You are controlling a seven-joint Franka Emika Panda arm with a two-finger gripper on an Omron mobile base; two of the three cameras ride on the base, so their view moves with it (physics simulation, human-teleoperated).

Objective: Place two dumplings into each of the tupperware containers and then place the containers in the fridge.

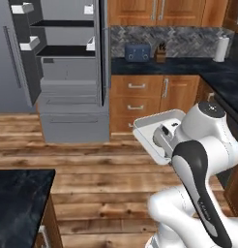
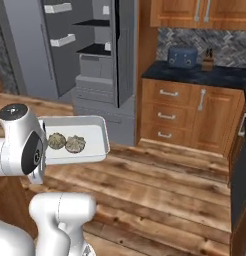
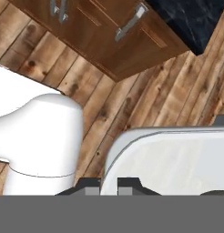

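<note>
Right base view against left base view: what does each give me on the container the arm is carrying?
Right base view alone: two dumplings lying side by side inside the tupperware container. Left base view alone: the arm's wrist hides most of the container, and a dark counter corner sits at lower left. Both share: the container held up above the wooden floor, the fridge with its door open, and the toaster on the counter.
</note>
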